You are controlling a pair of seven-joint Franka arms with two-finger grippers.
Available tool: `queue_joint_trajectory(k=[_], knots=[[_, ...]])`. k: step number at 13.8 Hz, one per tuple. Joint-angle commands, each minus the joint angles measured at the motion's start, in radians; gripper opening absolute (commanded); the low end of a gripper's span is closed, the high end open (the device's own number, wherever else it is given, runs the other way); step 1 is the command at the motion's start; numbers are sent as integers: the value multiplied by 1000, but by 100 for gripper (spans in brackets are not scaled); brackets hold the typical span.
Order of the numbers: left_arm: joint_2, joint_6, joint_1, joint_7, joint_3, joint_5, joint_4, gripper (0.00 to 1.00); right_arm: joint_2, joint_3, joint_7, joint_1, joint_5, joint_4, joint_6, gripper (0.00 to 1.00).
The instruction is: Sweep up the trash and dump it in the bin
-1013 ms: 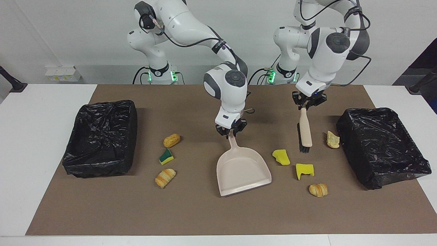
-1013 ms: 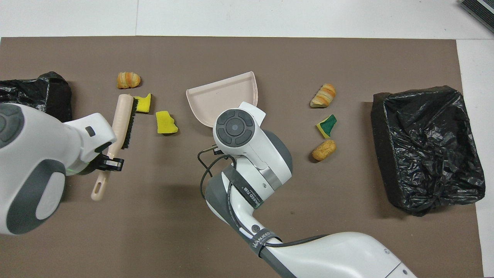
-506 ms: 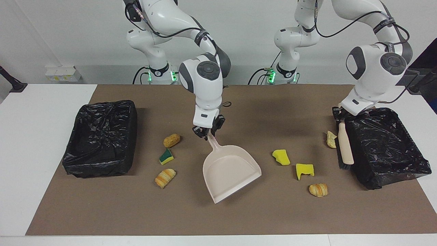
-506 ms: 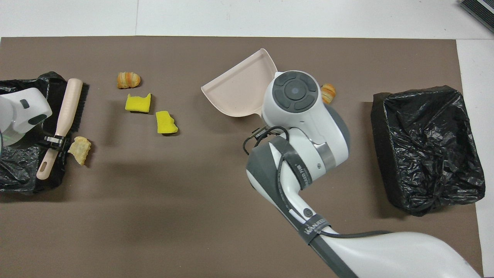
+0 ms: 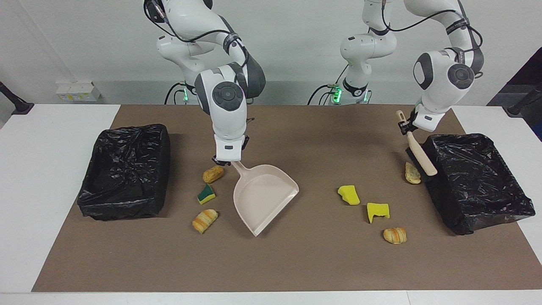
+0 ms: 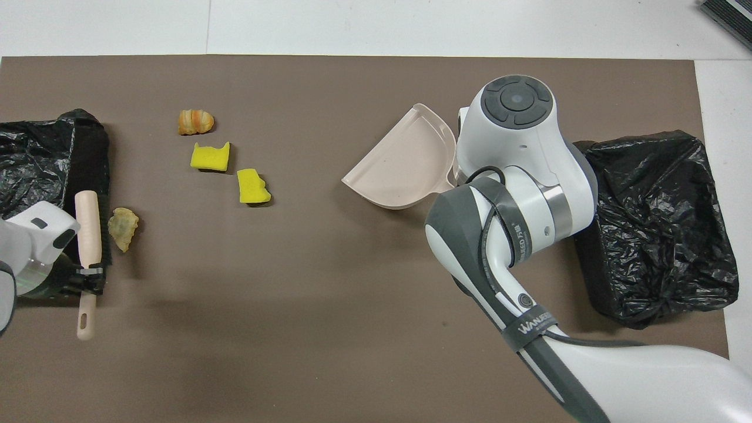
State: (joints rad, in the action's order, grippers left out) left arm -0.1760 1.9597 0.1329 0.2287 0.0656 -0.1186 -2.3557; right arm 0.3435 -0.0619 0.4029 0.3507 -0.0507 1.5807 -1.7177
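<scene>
**Sweep not begun: all seven scraps on the mat**

Dustpan (image 5: 264,198) has swung toward three scraps (image 5: 206,194), clamped in the right gripper (image 5: 223,161). Four more (image 5: 378,210) lie near the left gripper (image 5: 405,127), gripping the brush (image 5: 418,153) beside a bin (image 5: 478,182). Nothing dumped yet.

Bright, even overhead light; soft shadows, sharp focus throughout.

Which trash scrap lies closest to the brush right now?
The pale golden scrap beside the bin at the left arm's end, right next to the brush; the other scraps lie farther away.
</scene>
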Motion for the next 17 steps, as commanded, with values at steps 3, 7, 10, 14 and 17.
queue_joint_trajectory(k=[3,7,10,14,17], knots=[[64,107,-127,320,-4,-118,-24,0,-95,-4,53,57,0,136,-8,0],[116,145,-223,275,2,-38,42,0,-77,-4,216,56,-76,121,-11,0],[139,193,-320,140,0,32,67,0,-64,-4,427,51,-158,105,-46,0],[182,177,-439,129,0,151,145,0,-60,-4,439,48,-143,99,-72,0],[173,118,-519,133,2,154,170,0,-52,-4,428,53,-113,99,-120,0]])
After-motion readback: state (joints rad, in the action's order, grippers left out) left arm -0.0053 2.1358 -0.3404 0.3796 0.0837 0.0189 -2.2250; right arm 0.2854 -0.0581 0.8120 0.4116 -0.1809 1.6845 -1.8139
